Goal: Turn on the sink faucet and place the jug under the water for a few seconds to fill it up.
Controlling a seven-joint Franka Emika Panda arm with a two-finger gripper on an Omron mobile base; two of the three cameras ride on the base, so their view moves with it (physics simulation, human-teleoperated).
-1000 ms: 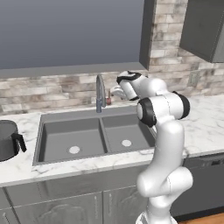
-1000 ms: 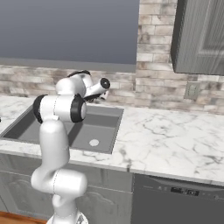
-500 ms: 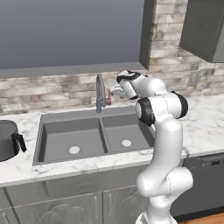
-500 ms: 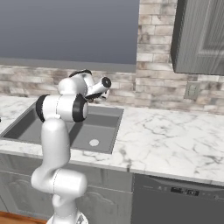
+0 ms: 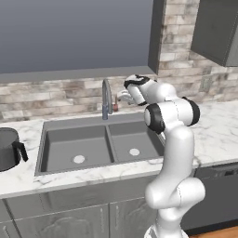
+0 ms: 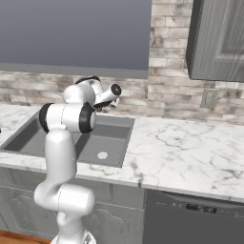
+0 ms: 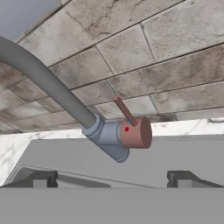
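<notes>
Jaws (image 7: 111, 179) wide open, edged a little closer toward faucet lever (image 7: 125, 111). No water running; jug (image 5: 8, 149) waiting on counter, left of sink (image 5: 74, 141).

We see the sink (image 5: 100, 148) set into the counter (image 5: 218, 125), its two basins side by side. The sink faucet (image 5: 106, 99) stands at the far edge, behind the divider, against the brick wall (image 5: 56, 95). The gripper (image 5: 122, 97) hangs just right of the faucet, jaws wide. The jug (image 5: 8, 148) sits on the counter left of the sink.
</notes>
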